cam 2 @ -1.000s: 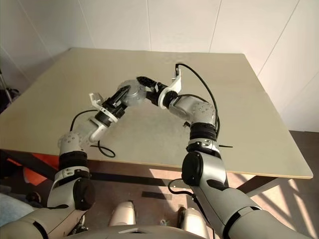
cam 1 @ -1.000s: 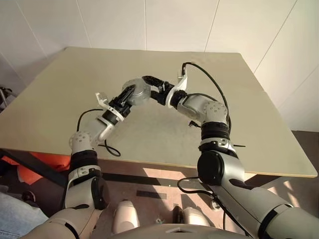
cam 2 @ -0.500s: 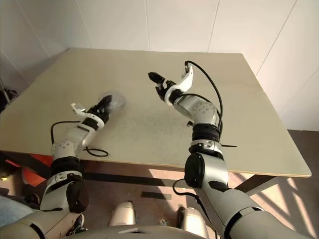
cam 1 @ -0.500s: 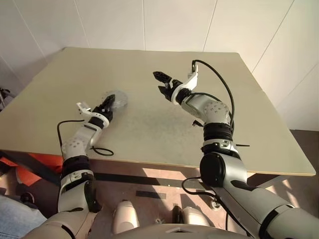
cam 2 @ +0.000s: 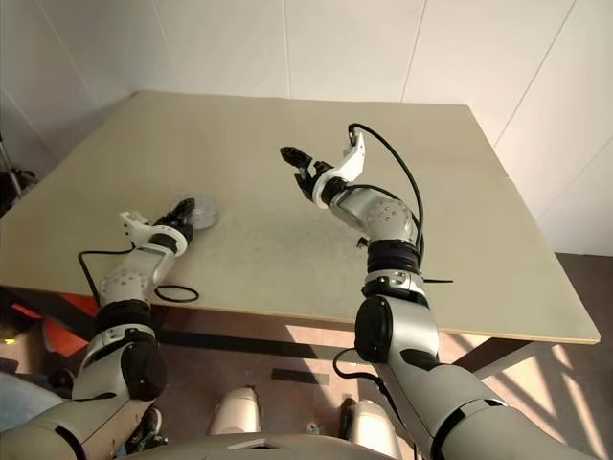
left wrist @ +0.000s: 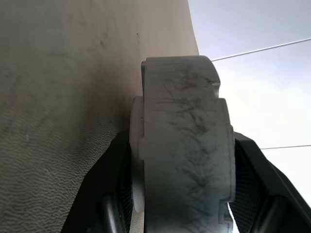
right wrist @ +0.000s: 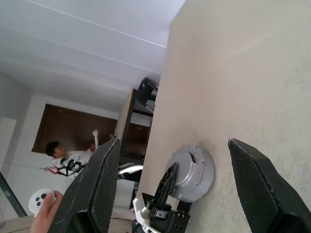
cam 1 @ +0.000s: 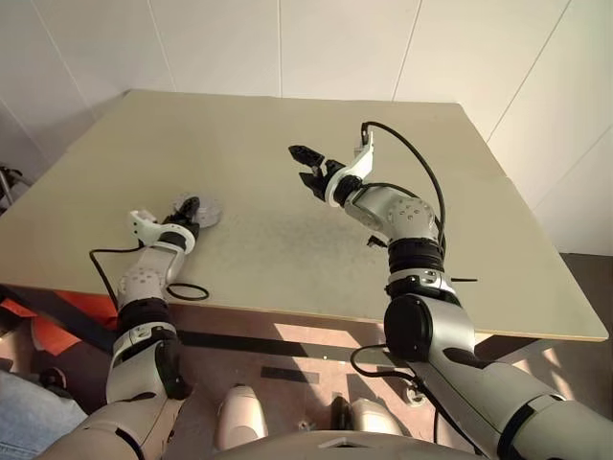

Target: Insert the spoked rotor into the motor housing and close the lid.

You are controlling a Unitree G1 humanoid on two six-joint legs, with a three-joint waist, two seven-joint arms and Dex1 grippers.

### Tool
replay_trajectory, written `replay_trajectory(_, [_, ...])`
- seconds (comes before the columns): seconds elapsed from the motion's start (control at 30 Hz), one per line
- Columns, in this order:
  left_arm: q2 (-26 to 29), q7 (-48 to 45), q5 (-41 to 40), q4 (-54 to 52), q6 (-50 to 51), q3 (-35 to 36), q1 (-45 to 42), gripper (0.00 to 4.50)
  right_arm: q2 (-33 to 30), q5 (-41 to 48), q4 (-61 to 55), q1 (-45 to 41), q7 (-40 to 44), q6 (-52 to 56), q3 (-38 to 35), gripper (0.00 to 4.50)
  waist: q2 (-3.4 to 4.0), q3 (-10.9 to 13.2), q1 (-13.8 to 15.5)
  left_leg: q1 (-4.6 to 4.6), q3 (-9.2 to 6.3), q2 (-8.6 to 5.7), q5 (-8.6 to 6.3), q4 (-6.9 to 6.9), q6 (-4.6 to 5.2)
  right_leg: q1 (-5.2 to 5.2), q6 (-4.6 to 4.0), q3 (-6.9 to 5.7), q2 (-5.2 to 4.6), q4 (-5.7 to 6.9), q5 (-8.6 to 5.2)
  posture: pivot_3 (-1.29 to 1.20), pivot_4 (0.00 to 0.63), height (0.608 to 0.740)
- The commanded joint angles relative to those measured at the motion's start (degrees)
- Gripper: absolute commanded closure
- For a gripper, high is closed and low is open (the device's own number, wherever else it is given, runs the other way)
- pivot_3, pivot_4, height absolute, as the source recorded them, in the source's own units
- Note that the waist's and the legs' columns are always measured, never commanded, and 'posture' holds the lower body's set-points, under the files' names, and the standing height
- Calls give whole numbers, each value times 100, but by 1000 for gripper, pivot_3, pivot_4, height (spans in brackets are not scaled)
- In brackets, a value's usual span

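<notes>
The motor housing [cam 1: 206, 207] is a short grey round body held just above the table [cam 1: 287, 240] at the left. Its flat grey top, the lid [right wrist: 194, 167], faces up. The spoked rotor is hidden. My left gripper [cam 1: 189, 212] is low at the table, and its black fingers [left wrist: 252, 194] hold the housing's rim. My right gripper [cam 1: 304, 165] hangs above the middle of the table, well to the right of the housing, with its fingers [right wrist: 104, 184] spread wide and nothing between them.
A black cable loop [cam 1: 189, 290] lies near the table's front edge by my left arm. A small dark part sticks out from my right arm. In the right wrist view a person [right wrist: 57, 149] stands far off, and a hand [right wrist: 43, 206] holds a white device.
A second ago both grippers met at the housing above the table's middle. The left gripper has since carried it left and down toward the table, while the right gripper let go and stays open.
</notes>
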Motion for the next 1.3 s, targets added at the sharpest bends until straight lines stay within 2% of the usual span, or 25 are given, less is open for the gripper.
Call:
replay_trajectory(0.03, [334,-76,34,-181,-223,132,-240,1084,-52,13,62,-235,63,32,35,526,-1,-1,-12,1,0,1,0,0,0,0,0,0,0,0,0,0,0,740])
replay_trajectory(0.1, [494,-58,33,-161,-295,217,-299,476,-71,-15,168,-260,77,33,51,526,-1,-1,-31,5,0,2,0,0,0,-1,-1,0,1,2,0,0,0,740])
replay_trajectory(0.4, [1239,-176,197,-192,-439,275,-571,476,-192,-297,818,-496,348,-90,103,526,-1,-1,5,6,0,2,0,2,-1,1,-2,-1,0,5,0,0,0,740])
replay_trajectory(0.5, [1319,-306,366,-336,-455,108,-552,476,-206,-595,683,-439,685,-238,415,526,-2,-1,11,5,0,0,0,4,-1,3,-3,-1,-3,5,0,0,0,740])
replay_trajectory(0.67, [1240,-1029,1238,-1234,-496,-1059,-217,476,-464,-2005,-487,346,1832,-1643,1927,526,-10,-3,40,-4,-5,2,0,10,0,5,-3,-9,-5,4,0,0,0,740])
replay_trajectory(0.77, [1197,-1629,1816,-2043,-466,-2075,118,476,-1117,-2557,-1091,907,2750,-2065,2603,526,-12,-4,95,-4,-5,-3,-1,10,2,11,-3,-11,-12,0,0,0,0,740])
replay_trajectory(0.97, [1347,-2564,3033,-2797,-893,-3619,526,476,-2525,-3299,-1717,1733,4107,-2838,3192,526,-12,-3,132,6,-3,0,-2,20,4,13,-13,-6,-10,11,-6,0,0,740])
replay_trajectory(1.13, [1317,-3002,3584,-2773,-1207,-4150,511,476,-3087,-3883,-1591,2021,4287,-3285,3383,526,-12,-3,33,10,2,-1,-2,30,5,15,-31,1,-9,17,-3,0,0,740])
replay_trajectory(1.3, [1057,-3080,3816,-2453,-1429,-4236,423,476,-3057,-4244,-1266,1991,3994,-3367,3360,526,-11,-3,-30,13,7,-1,1,34,3,15,-42,6,-10,23,4,0,0,740])
